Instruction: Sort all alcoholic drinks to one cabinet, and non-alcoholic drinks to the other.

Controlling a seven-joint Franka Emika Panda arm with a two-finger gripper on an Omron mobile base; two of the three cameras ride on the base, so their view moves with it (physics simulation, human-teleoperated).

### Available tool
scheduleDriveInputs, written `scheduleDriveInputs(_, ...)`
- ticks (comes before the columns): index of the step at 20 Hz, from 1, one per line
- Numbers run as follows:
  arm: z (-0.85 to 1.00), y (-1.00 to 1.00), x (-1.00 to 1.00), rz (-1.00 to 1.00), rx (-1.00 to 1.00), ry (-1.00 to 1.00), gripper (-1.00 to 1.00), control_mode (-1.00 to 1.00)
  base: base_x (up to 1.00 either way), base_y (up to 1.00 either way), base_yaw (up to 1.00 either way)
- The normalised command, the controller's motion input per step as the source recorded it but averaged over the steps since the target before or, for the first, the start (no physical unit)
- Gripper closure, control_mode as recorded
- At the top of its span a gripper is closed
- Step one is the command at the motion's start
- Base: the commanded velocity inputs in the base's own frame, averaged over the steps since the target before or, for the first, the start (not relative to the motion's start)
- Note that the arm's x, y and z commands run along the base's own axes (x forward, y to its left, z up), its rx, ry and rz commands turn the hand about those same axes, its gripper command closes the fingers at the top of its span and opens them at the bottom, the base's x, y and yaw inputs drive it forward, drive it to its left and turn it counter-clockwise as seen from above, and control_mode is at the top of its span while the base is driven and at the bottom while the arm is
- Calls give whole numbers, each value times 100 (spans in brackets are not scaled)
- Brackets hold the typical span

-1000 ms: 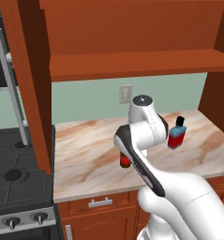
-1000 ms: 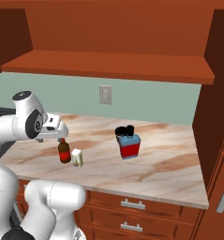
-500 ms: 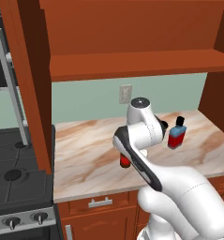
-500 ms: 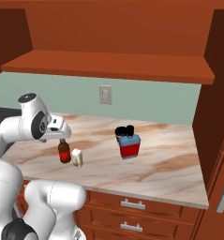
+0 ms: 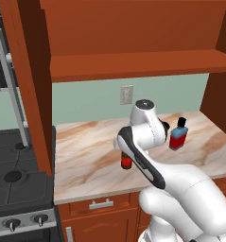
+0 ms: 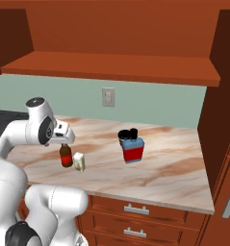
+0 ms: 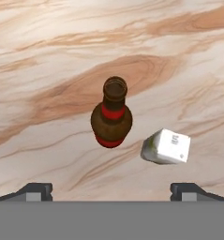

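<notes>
The slim brown bottle (image 7: 111,115) with its red label stands upright on the marble counter (image 6: 174,168); it also shows as brown bottle (image 6: 65,156) and, half behind my arm, brown bottle (image 5: 126,161). My gripper (image 7: 112,191) hangs open right above it, gripper (image 6: 65,142), with both tips wide apart and nothing between them. Just beside the bottle stands the small cream carton (image 7: 166,146), carton (image 6: 79,161). Further right stand the squat red bottle (image 6: 133,148), red bottle (image 5: 178,137), and the dark cup (image 6: 123,136) behind it. Above, a red-brown wall cabinet's shelf (image 6: 111,67) is bare.
A stove (image 5: 15,177) lies left of the counter, past a tall wooden panel (image 5: 31,85). A wall outlet (image 6: 108,97) sits on the green backsplash. Drawers with metal handles (image 6: 135,209) run under the counter. A cabinet side wall (image 6: 222,77) bounds the right.
My hand has shifted sideways and slightly down until it is over the brown bottle. The bottles, the carton and the cup have stayed in place.
</notes>
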Motion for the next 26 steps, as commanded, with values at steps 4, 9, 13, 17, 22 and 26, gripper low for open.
scheduleDriveInputs(4,-13,0,9,0,5,0,-100,-100,0,0,0)
scheduleDriveInputs(9,-14,0,10,0,3,-1,-100,-100,0,0,0)
scheduleDriveInputs(13,-15,0,11,0,0,-3,-100,-100,0,0,0)
scheduleDriveInputs(17,-11,0,11,0,0,-2,-100,-100,0,0,0)
scheduleDriveInputs(22,-8,2,12,0,0,0,-100,-100,0,0,0)
scheduleDriveInputs(26,-8,4,10,0,0,0,-100,-100,0,0,0)
